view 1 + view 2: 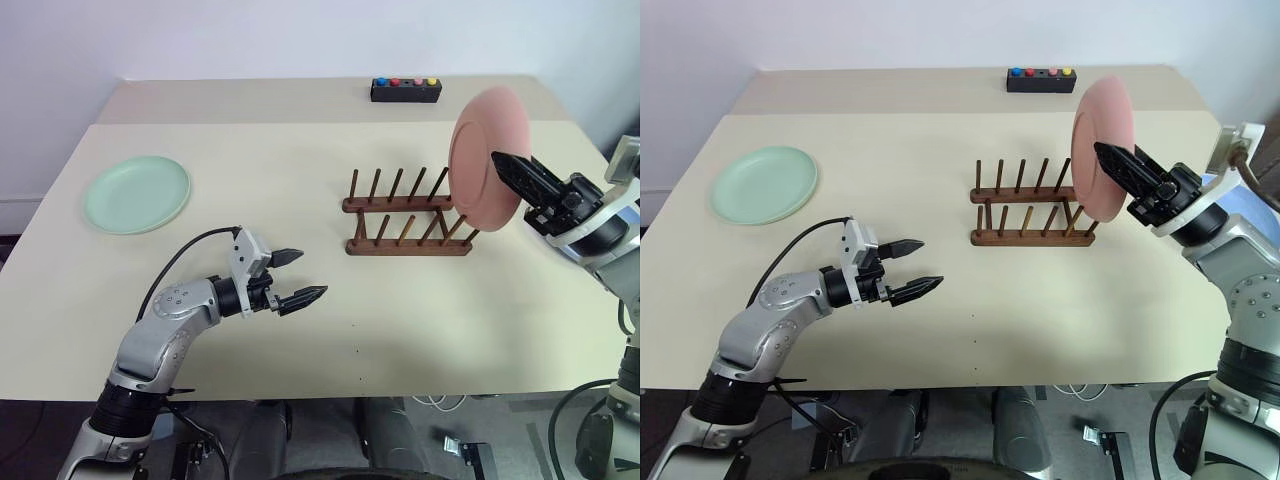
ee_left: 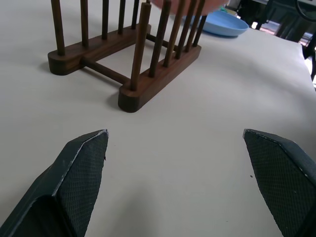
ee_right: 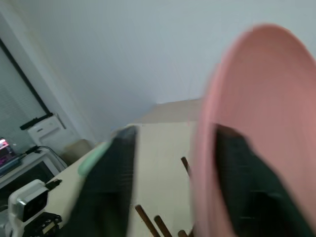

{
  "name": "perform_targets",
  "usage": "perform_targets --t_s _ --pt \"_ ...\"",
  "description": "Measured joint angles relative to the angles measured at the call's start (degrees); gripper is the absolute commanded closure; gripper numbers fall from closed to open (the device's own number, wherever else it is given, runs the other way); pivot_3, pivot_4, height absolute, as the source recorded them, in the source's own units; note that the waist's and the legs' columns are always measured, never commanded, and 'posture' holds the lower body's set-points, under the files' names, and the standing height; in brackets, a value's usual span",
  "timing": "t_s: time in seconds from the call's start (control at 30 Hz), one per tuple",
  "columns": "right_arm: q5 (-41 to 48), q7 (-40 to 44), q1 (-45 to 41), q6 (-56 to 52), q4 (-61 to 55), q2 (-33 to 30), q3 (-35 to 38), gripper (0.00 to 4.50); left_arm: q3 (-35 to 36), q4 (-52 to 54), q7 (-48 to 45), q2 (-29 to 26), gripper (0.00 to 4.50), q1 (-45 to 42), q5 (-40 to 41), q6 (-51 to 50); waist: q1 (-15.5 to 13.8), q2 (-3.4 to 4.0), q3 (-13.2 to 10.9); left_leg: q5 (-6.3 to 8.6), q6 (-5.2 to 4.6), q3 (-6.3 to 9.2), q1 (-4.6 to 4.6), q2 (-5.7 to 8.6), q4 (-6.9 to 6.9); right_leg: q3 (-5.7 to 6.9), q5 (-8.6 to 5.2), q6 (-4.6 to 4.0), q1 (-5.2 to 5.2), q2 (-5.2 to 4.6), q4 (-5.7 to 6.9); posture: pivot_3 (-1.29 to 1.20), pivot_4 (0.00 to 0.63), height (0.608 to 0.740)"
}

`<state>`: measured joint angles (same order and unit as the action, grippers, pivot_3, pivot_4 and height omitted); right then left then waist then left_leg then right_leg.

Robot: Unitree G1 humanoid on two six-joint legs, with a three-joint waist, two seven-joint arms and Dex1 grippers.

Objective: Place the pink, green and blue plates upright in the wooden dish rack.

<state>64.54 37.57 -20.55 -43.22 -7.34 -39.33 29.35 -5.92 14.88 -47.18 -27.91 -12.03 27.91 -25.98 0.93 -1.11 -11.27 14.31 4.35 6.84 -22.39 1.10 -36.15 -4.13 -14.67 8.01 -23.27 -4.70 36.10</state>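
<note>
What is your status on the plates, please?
Left claw open, idle. Right claw opening around pink plate, upright at wooden dish rack end. Green plate waiting.

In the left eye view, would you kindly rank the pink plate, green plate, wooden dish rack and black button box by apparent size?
1. Wooden dish rack, the widest.
2. Pink plate and green plate: too alike to rank; the pink one stands on edge, nearer the camera.
3. Black button box, clearly smallest.
</note>
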Motion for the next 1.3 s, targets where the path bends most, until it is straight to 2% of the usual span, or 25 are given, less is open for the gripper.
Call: perform_targets --t_s 0.27,0.43,0.57,0.67,0.77,0.93,1.13,1.3 --pt "-6.0 -2.4 0.3 4.1 0.8 0.1 0.0 1.08 -0.1 0.0 -0.1 0.4 0.0 0.0 -0.3 0.0 0.0 0.02 0.0 0.0 0.0 0.0 0.0 0.0 0.0 0.0 0.0 0.0 0.0 0.0 0.0 0.0 0.15 0.74" --pt "-13.5 -4.7 0.3 10.9 0.7 0.1 0.1 1.08 -0.1 -0.2 0.1 0.8 0.0 -0.1 -1.1 0.0 0.0 0.03 0.0 0.0 0.0 0.0 0.0 0.0 0.0 0.0 0.0 0.0 -0.01 0.0 0.0 0.0 0.15 0.74" --pt "-15.9 -4.9 0.2 13.9 -0.6 -0.2 0.6 1.08 0.3 -0.9 0.9 1.3 0.0 -1.0 -1.2 0.1 0.0 0.04 0.0 0.0 0.0 0.0 0.0 0.0 0.0 0.0 0.0 0.0 0.0 0.0 0.0 0.0 0.15 0.74" --pt "-18.9 -3.9 0.2 16.3 -3.1 -2.5 0.3 1.08 2.8 -2.6 2.2 2.1 0.0 -2.8 -0.7 0.2 0.0 0.09 0.0 0.0 0.0 -0.01 0.0 0.01 0.0 0.0 0.0 0.01 -0.01 0.0 0.0 0.0 0.15 0.74" --pt "-23.4 -1.5 0.2 19.8 -7.3 -6.2 -0.9 1.08 8.4 -6.3 5.0 2.3 0.0 -5.3 -0.1 0.8 0.2 0.11 0.0 0.0 0.0 0.0 0.02 -0.01 0.02 0.01 0.0 0.01 -0.02 0.02 0.01 0.0 0.15 0.74" --pt "-29.7 1.3 -0.4 21.8 -15.4 -6.9 -12.2 1.08 15.1 -15.4 13.4 2.3 0.0 -11.3 -2.9 4.0 0.1 0.1 0.0 0.0 0.01 0.0 0.01 -0.01 -0.03 0.01 0.01 0.02 -0.02 0.01 0.02 0.0 0.15 0.74" --pt "-43.3 2.7 -5.0 25.2 -18.2 -5.1 -30.4 1.08 23.9 -32.0 33.9 0.0 0.0 -21.5 -10.1 5.0 0.2 0.03 0.0 0.0 0.01 0.01 -0.01 0.0 0.01 0.02 0.01 0.04 -0.1 0.0 0.0 0.0 0.15 0.74" --pt "-48.2 3.4 -5.2 27.2 -18.1 -1.0 -37.2 1.08 29.4 -40.8 45.5 -2.8 0.0 -23.9 -13.5 5.0 0.1 -0.01 0.0 0.0 0.02 0.03 -0.07 0.02 0.04 0.03 0.02 0.04 -0.15 -0.02 0.01 0.0 0.15 0.74"
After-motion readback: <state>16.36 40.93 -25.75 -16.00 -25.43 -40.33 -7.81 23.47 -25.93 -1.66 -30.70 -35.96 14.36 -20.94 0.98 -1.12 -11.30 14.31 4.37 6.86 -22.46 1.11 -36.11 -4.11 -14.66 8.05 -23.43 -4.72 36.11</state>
